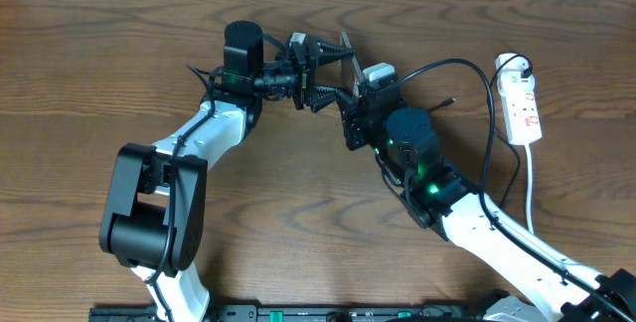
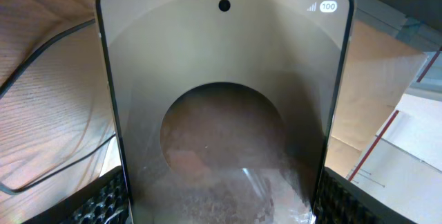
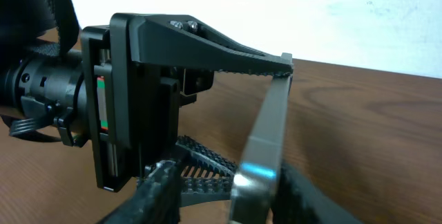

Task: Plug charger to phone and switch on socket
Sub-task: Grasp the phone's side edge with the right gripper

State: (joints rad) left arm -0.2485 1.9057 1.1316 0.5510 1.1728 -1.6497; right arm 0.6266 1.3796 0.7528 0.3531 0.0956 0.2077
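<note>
Brown wood-grain surface (image 1: 99, 54), filling the overhead view and showing again in the background of both wrist views. Carries, near the right edge, the narrow white socket (image 1: 521, 108), lying flat with its length running toward the far side and red switch marks on top, its white cord (image 1: 530, 188) trailing over the wood toward the near edge. Also bears the thin black charger (image 1: 491, 113), leaving the socket's far end and running along the wood just left of the strip; cannot tell where its tip rests.
</note>
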